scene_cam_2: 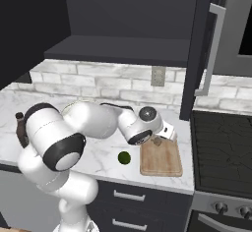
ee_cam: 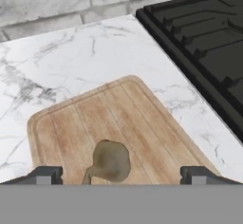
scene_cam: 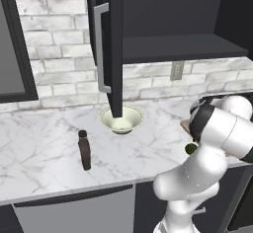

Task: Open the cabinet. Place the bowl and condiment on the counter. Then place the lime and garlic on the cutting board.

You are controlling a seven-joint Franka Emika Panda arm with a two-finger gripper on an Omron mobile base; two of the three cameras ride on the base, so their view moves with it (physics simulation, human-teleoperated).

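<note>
Done: cabinet (scene_cam: 111,49) open; bowl (scene_cam: 122,119), condiment (scene_cam: 85,150) sitting on counter (scene_cam: 39,143).
Fingers: gripper (ee_cam: 121,173) spread, releasing garlic (ee_cam: 110,161) onto cutting board (scene_cam_2: 161,158).
Left: 1 item, lime (scene_cam_2: 124,158), lying beside board.

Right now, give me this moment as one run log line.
cabinet open | bowl, condiment on counter | garlic on cutting board between open end effector fingers | lime beside board

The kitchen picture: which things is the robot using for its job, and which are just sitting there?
For the job:
cabinet, open
bowl on the counter
condiment, upright on the counter
lime on the counter beside the cutting board
garlic on the board, between the open claw tips

Just there:
stove
wall outlet
window
</note>
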